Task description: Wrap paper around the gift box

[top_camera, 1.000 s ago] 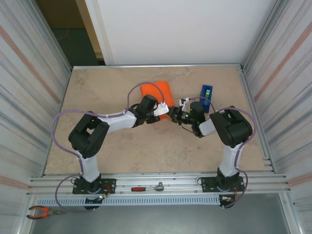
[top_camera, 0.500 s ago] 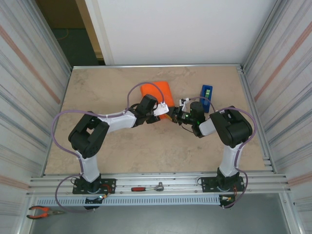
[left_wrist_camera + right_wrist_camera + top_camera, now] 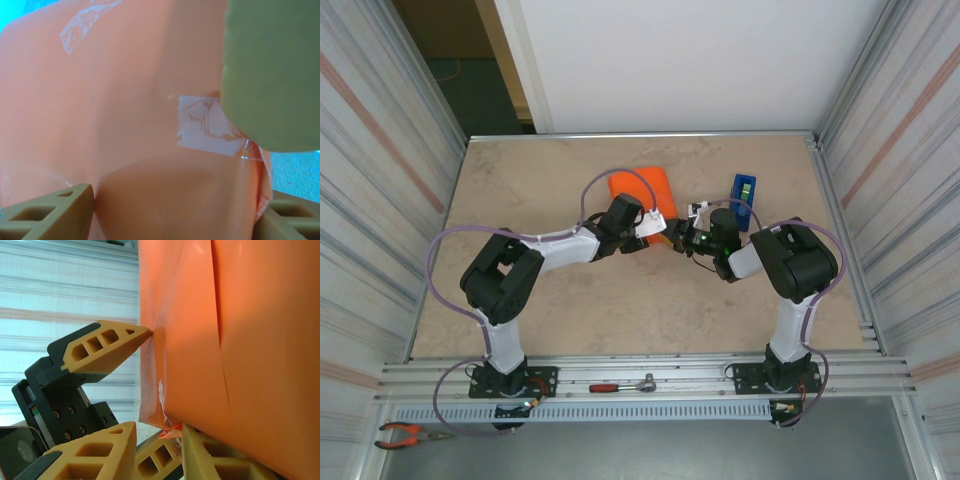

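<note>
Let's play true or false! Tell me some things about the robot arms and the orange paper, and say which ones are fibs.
1. The paper being wrapped is orange. True: the orange paper lies near the middle of the table.
2. The tape dispenser is red. False: the tape dispenser is blue and stands to the right of the paper.
3. Pieces of clear tape are stuck on the paper. True: the left wrist view shows clear tape on it.
4. The two grippers are at opposite ends of the table. False: the left gripper and right gripper meet close together at the paper.
5. A red-handled ratchet lies between the arm bases. True: the ratchet rests on the metal rail.
</note>
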